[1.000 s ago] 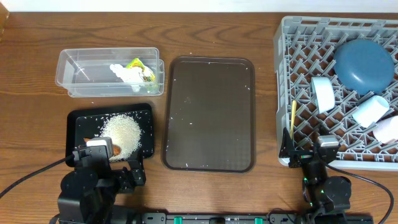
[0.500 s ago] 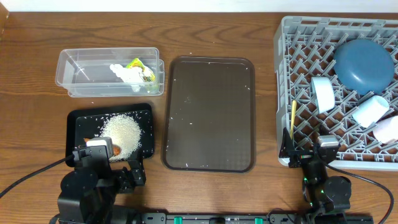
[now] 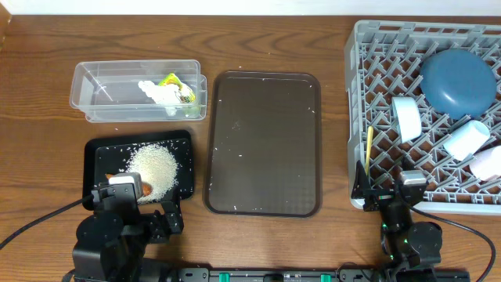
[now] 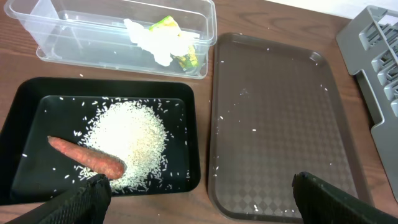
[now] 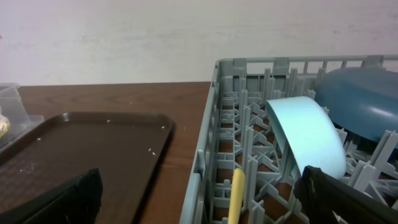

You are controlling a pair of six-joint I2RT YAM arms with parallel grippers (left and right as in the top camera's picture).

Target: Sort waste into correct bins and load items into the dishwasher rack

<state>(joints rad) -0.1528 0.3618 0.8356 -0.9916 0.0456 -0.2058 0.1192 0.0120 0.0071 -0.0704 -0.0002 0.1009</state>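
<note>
The clear tub (image 3: 102, 94) holds a crumpled white tissue (image 3: 156, 92) and a yellow-green wrapper (image 3: 177, 84). In the black tray (image 4: 22, 115) lie a heap of rice (image 4: 127, 140) and an orange carrot stick (image 4: 87, 155). The grey rack (image 3: 356, 117) carries a dark blue bowl (image 3: 458, 81), a light blue cup (image 5: 308, 134), a white bowl (image 3: 467, 139), a pinkish cup (image 3: 487, 164) and a pale yellow spoon (image 3: 369, 147). My left gripper (image 4: 199, 208) hangs open and empty over the black tray's near edge. My right gripper (image 5: 202, 205) is open and empty at the rack's near left corner.
A large dark brown serving tray (image 3: 264, 141) with a few stray rice grains lies between the bins and the rack. Bare wooden table (image 3: 258, 47) runs along the far side.
</note>
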